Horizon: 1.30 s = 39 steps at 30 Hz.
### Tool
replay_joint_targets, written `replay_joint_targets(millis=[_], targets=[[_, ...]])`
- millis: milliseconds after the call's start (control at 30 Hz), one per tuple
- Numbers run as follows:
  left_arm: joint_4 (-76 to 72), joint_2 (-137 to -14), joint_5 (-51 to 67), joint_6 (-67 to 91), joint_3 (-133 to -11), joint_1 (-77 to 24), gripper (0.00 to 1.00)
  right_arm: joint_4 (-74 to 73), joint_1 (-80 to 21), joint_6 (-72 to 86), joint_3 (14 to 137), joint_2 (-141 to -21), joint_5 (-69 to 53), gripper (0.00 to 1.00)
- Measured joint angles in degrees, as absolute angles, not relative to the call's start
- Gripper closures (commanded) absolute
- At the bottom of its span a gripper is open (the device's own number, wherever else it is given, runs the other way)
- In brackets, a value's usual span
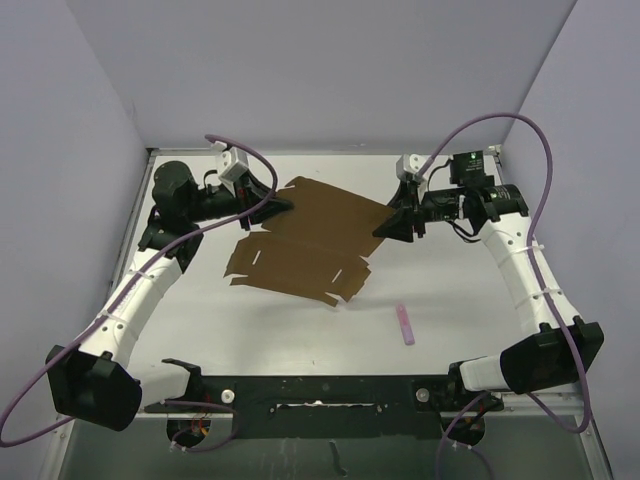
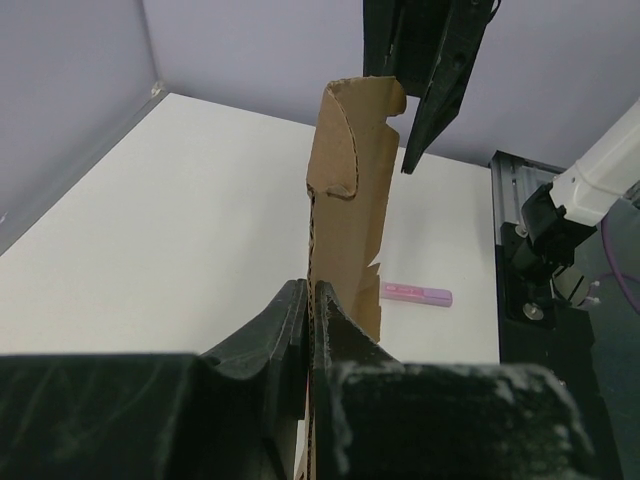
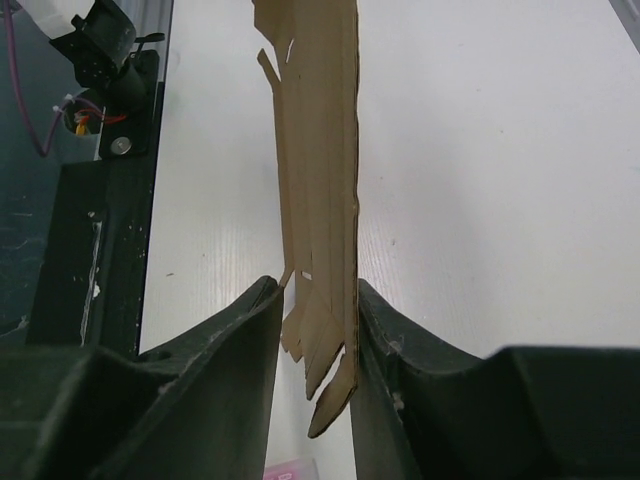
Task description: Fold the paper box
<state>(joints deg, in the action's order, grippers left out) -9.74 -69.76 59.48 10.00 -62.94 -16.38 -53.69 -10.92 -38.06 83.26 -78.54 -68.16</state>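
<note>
1. Counter: the white counter [image 1: 470, 300] fills the middle of the top view, with grey walls behind and to both sides.

2. Task item: the paper box [image 1: 310, 245], a plain brown cardboard sheet with cut flaps and creases, sits at centre frame between the two arms. It lies spread open as a sheet. No walls stand and no flaps are tucked. Judged from this, the folding is at an early stage and nearly all of it remains.

3. Left pincer [image 2: 310, 292]: closed tight on the sheet's edge, with the cardboard pinched between both fingers at lower centre of its wrist view.

4. Right pincer [image 3: 316, 292]: partly open. The opposite edge of the sheet stands between the fingers with a gap on the left side, so it does not appear clamped.

5. Other item: a small pink stick [image 1: 405, 325] lies on the counter, lower right of the sheet and apart from it.

6. Not determinable: how much of the sheet rests on the counter, its underside, and the crease layout.
</note>
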Motion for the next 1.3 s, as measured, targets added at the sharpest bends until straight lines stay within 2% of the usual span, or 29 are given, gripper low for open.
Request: replay_joint_targets(millis=[233, 467, 533, 667, 833, 967, 1067, 1233, 1300], targets=[[-12.1, -69.8, 60.1, 12.1, -62.2, -16.0, 1.00, -51.0, -10.9, -35.2, 81.2, -78.5, -68.4, 0.77], [-13.8, -69.8, 60.2, 13.2, -62.0, -16.0, 1.00, -48.2, -10.9, -32.5, 80.5, -78.5, -69.6, 0.80], [-14.0, -69.8, 60.3, 13.4, -61.9, -16.0, 1.00, -47.5, -10.9, -32.0, 80.1, -78.5, -69.7, 0.84], [-14.5, -69.8, 60.3, 13.6, -61.7, -15.9, 1.00, -46.6, -10.9, -31.0, 80.0, -78.5, -69.9, 1.00], [-15.0, -69.8, 60.5, 14.2, -61.7, -15.7, 1.00, -46.2, -10.9, -30.5, 79.9, -78.5, -70.1, 1.00], [-15.7, -69.7, 60.1, 15.7, -60.7, -15.6, 0.68, -44.8, -9.9, -29.8, 78.2, -77.8, -70.8, 1.00], [-15.3, -67.2, 57.7, 18.7, -56.6, -13.0, 0.55, -44.7, -8.3, -29.5, 76.7, -77.0, -71.0, 1.00], [-8.3, -55.9, 53.2, 21.6, -49.3, -6.2, 0.53, -45.5, -7.2, -31.2, 75.8, -75.5, -71.2, 1.00], [-3.0, -51.1, 51.0, 20.4, -49.9, -4.2, 0.56, -47.1, -7.2, -33.3, 75.9, -75.3, -71.4, 1.00]])
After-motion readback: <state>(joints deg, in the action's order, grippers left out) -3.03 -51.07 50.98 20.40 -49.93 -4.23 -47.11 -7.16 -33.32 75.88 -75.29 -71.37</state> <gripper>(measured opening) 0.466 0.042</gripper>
